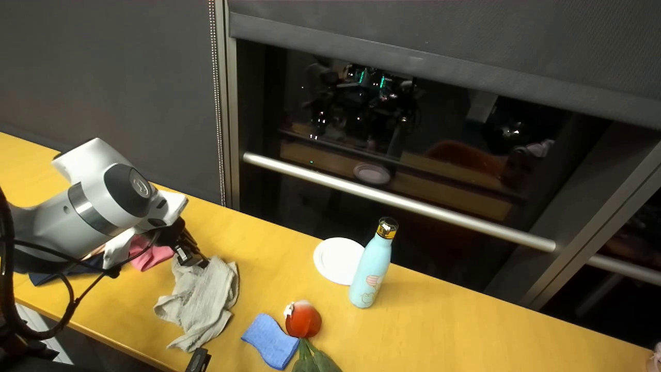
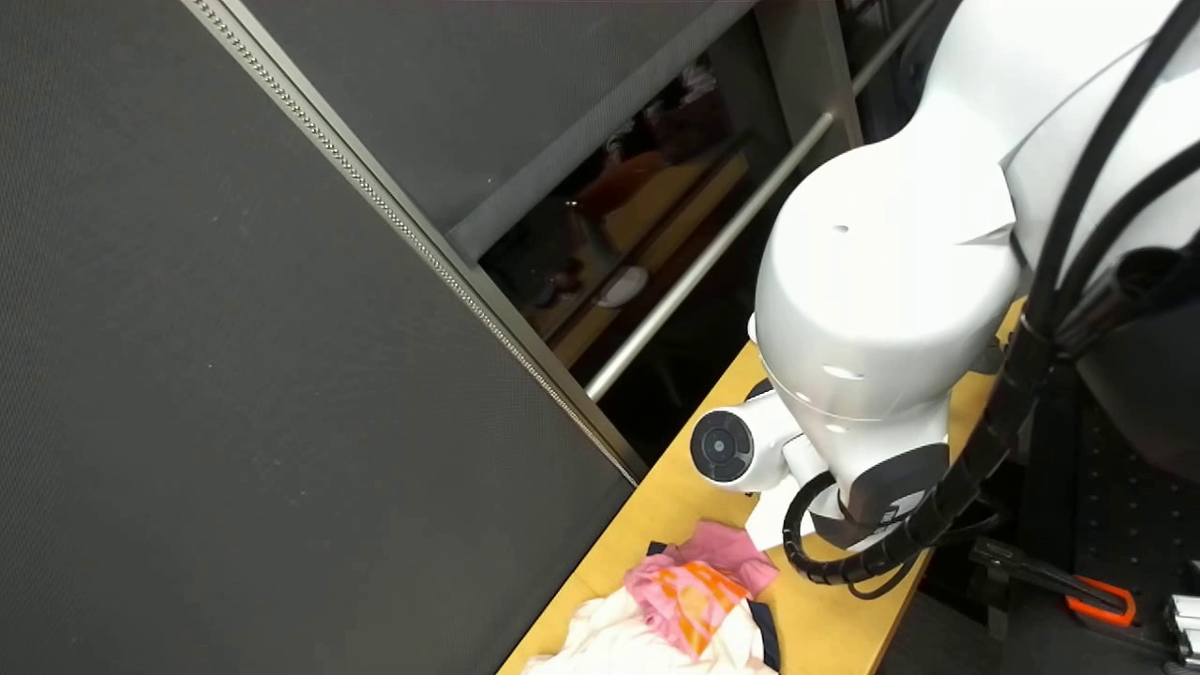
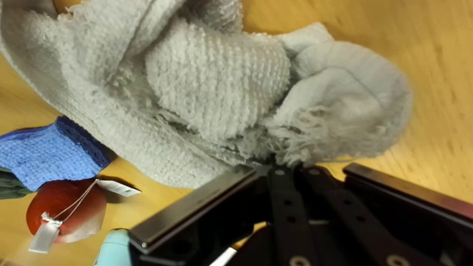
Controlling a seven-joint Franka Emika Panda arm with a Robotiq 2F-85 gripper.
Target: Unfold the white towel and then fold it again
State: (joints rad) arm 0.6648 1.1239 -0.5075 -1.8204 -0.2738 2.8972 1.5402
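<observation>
Currently, the white towel lies rumpled on the counter, in apparent contact with the gripper. In the wrist view, fringe and cloth partly obscure the tips; they are closed, but you cannot tell whether they are pinching fabric. Treat the grasp as unconfirmed.

Lifting faults: With no firm hold, the towel is likely to slip free as you lift. With only frayed threads caught, expect the fringe to stretch or tear before any layer opens. With several layers caught, expect the whole bundle to lift without unfolding; the overlapping folds ahead of the tips make this the most probable fault.

Travel faults: If you sweep towards the small blue cloth, you may drag it and the tagged red item next to it. A longer sweep may topple the upright light blue bottle. A pull the opposite way may gather the pink clothes into the towel. One corner lies near the counter's edge; pull that way and it may hang over.

Refolding fault: If you begin before the towel lies flat, trapped creases may skew the fold.
</observation>
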